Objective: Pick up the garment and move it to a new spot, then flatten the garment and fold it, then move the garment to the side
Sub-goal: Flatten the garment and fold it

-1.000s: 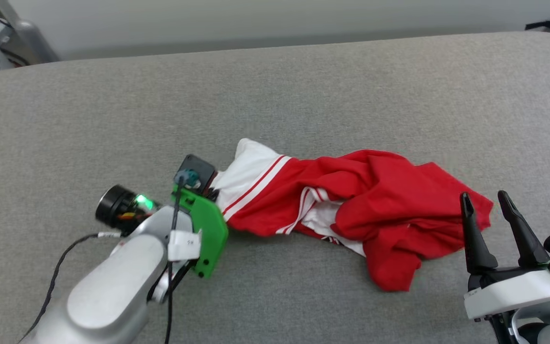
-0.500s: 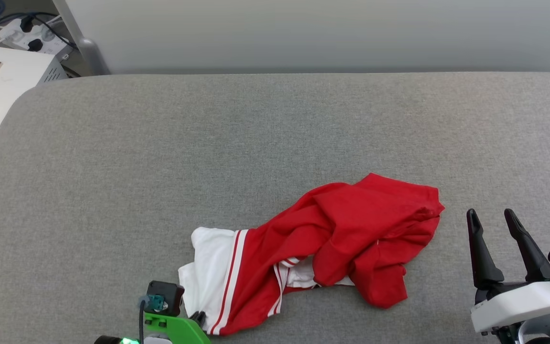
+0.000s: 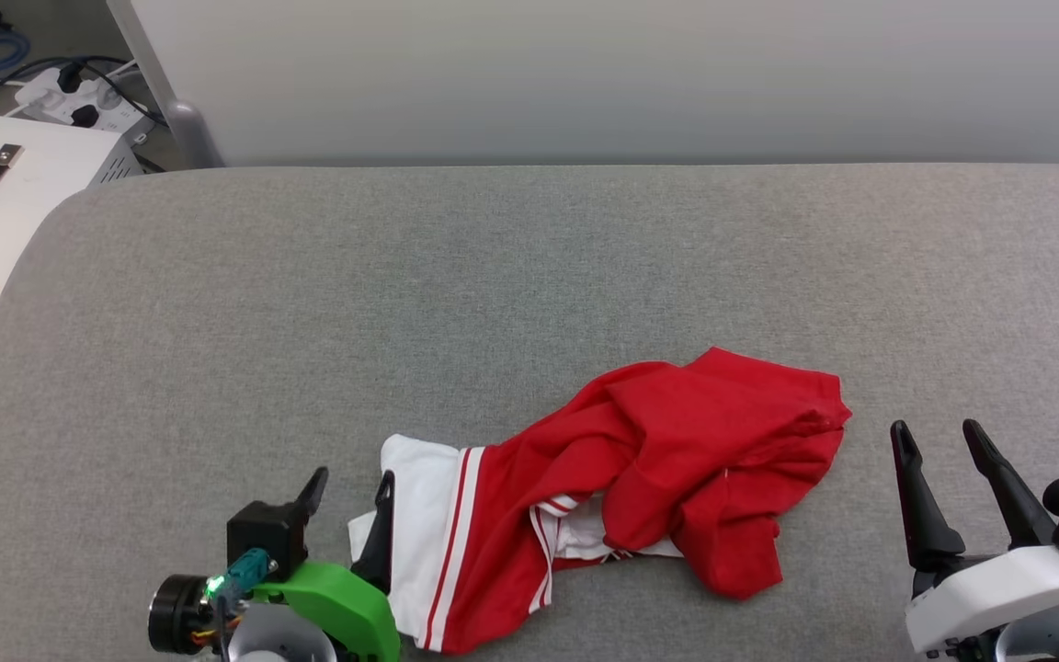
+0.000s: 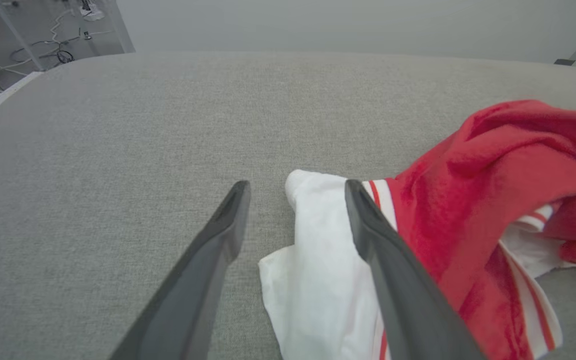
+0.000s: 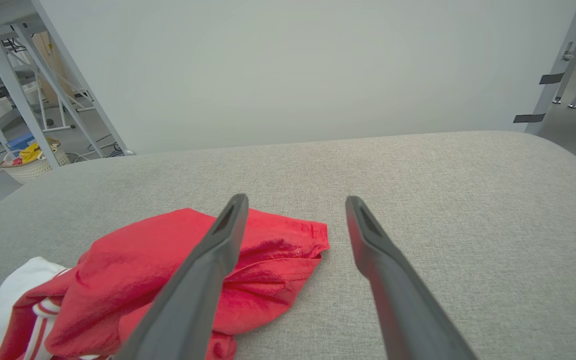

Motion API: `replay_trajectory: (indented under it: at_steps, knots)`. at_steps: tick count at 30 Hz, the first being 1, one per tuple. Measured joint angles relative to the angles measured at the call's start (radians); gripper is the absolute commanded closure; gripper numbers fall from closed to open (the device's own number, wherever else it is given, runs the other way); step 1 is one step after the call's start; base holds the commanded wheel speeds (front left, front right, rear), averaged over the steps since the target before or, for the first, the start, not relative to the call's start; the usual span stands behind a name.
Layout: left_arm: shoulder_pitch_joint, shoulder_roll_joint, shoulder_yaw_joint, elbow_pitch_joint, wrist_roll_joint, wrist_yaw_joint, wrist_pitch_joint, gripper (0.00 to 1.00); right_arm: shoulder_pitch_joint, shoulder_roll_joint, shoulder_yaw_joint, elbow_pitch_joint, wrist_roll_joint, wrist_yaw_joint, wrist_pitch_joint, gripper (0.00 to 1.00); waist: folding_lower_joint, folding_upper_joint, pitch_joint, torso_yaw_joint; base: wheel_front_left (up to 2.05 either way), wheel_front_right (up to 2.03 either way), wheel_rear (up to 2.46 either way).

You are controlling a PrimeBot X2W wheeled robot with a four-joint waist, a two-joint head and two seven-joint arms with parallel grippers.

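The garment (image 3: pixel 640 478), red with a white sleeve and red-and-white striped trim, lies crumpled on the grey cushioned surface (image 3: pixel 493 294). Its white sleeve points left toward my left gripper (image 3: pixel 352 487), which stands open at the lower left, fingers either side of the sleeve's edge. In the left wrist view the garment (image 4: pixel 468 210) has its white sleeve lying loose between and under the open left gripper (image 4: pixel 295 187). My right gripper (image 3: pixel 934 437) stands open to the right of the garment, holding nothing. Seen from the right wrist, the garment (image 5: pixel 168 275) lies to the left of the right gripper (image 5: pixel 293 200).
A white cabinet (image 3: pixel 5 202) with a yellow label stands off the surface's left edge, with cables and a power strip (image 3: pixel 70 97) on the floor behind. A pale wall panel (image 3: pixel 585 74) runs along the far edge. A basket (image 5: pixel 30 162) sits on the floor in the right wrist view.
My left gripper has opened and let go of the white sleeve. The head camera shifted, showing more of the far edge. The garment was dragged toward the near edge before release.
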Motion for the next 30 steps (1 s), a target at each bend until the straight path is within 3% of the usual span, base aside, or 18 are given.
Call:
replay_trajectory:
  at_steps: [5, 11, 17, 22, 30]
  knots:
    - [-0.018, -0.02, 0.048, -0.02, 0.029, -0.007, -0.067, 0.0, 0.006, -0.012, 0.012, -0.001, -0.01, 0.0, 0.037, 0.0, 0.0, 0.0, -0.007, 0.0, 0.0, 0.0, 0.0]
    - [-0.017, -0.057, 0.145, -0.098, 0.104, -0.023, -0.076, 0.0, 0.006, -0.036, 0.048, -0.006, -0.004, 0.0, 0.087, 0.0, 0.0, 0.0, -0.006, 0.007, 0.0, 0.0, 0.0]
    - [0.006, -0.095, 0.217, -0.145, 0.161, -0.063, -0.076, 0.0, -0.03, -0.146, 0.211, 0.01, 0.035, 0.0, 0.241, 0.0, 0.0, 0.0, 0.002, 0.012, 0.0, 0.0, 0.0]
    - [0.017, -0.134, 0.246, -0.157, 0.216, -0.092, -0.076, 0.0, -0.142, -0.262, 0.423, 0.017, 0.117, 0.0, 0.364, 0.0, 0.0, 0.0, 0.015, 0.036, 0.0, 0.0, 0.0]
    - [0.018, -0.181, 0.264, -0.143, 0.261, -0.11, -0.076, 0.0, -0.303, -0.315, 0.61, 0.065, 0.16, 0.0, 0.388, 0.0, 0.0, 0.0, 0.049, 0.082, 0.0, 0.0, 0.0]
